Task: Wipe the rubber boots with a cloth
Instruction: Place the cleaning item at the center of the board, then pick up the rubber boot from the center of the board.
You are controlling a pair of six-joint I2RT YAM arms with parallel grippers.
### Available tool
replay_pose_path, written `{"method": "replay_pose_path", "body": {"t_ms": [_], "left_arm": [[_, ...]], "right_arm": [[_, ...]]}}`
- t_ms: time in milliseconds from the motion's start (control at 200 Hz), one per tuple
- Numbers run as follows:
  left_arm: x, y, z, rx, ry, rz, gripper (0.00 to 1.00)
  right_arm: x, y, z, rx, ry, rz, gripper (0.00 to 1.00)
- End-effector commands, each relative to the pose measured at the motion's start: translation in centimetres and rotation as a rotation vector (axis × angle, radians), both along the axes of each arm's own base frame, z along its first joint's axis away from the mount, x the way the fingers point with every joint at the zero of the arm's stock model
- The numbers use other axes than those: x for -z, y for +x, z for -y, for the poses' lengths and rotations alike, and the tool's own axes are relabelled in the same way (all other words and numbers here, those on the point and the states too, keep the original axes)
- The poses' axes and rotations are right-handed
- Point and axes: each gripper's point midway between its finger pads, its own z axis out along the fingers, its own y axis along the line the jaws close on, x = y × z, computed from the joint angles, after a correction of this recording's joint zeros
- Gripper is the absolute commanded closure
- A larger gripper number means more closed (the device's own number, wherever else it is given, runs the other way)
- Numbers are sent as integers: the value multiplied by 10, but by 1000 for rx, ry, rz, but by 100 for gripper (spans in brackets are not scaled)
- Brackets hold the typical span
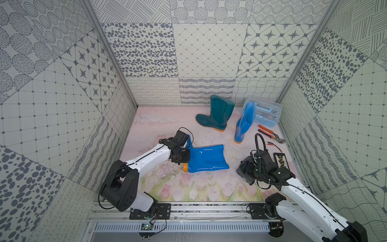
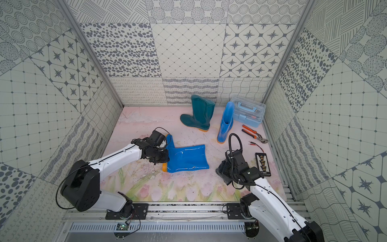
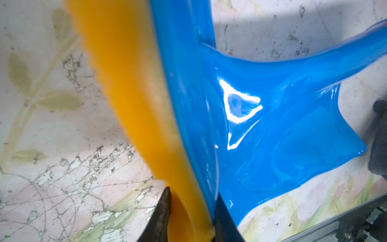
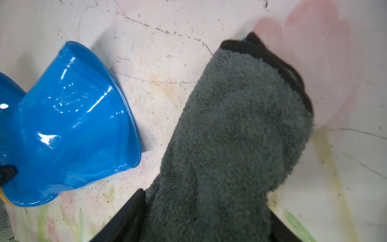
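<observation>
The left arm (image 1: 146, 159) and right arm (image 1: 299, 190) have white shells, black joint housings and thin black cables; a ribbed hose (image 1: 258, 144) tops the right.

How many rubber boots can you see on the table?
3. A glossy dark teal boot stands at the back; a bright blue boot stands beside it; a second blue boot lies flat mid-table. None seems hidden.

Four cameras, one tabletop (image 1: 163, 123): two overhead, two riding the arms.
Both top views look steeply down from the front edge and take in the whole scene. The left wrist camera presses close to the lying blue boot (image 3: 272, 125), and the right wrist camera hangs close over the grey cloth (image 4: 230, 136). All four views share that boot.
</observation>
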Motion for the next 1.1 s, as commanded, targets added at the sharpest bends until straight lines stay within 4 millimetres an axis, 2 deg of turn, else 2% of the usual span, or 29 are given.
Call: {"method": "replay_pose_path", "body": {"t_ms": [0,95,120,200,305,560,660,710,780,850,990,1035,1095], "left_arm": [[-14,19,8,43,-26,100,100],[-13,18,8,43,-28,96,100],[-13,18,8,42,-30,96,100],[-14,17,8,41,-32,97,100],[-13,17,6,39,-24,99,100],[-13,15,1,36,-10,102,100],[-11,13,0,40,0,93,100],[-10,13,0,42,2,90,100],[-8,12,-1,40,8,84,100],[-5,10,-3,38,15,83,100],[2,9,-6,27,31,68,100],[6,8,-7,22,39,56,99],[9,6,-9,15,43,40,95]], "right_arm": [[-8,-7,11,25,-42,-14,23],[-1,-14,16,26,-73,-56,20],[-10,-10,14,26,-69,-44,19],[-7,-11,14,9,-101,-100,17],[-13,-7,13,-15,-131,-129,16],[-71,18,16,1,-149,49,14],[-91,27,10,-35,-140,120,20],[-95,29,6,-55,-143,138,24],[-95,32,-13,-120,-100,159,30],[-88,34,-42,-189,-24,163,34],[-53,28,-107,-323,56,108,33],[-41,27,-119,-340,57,80,31],[-24,25,-126,-330,59,30,30]]}}
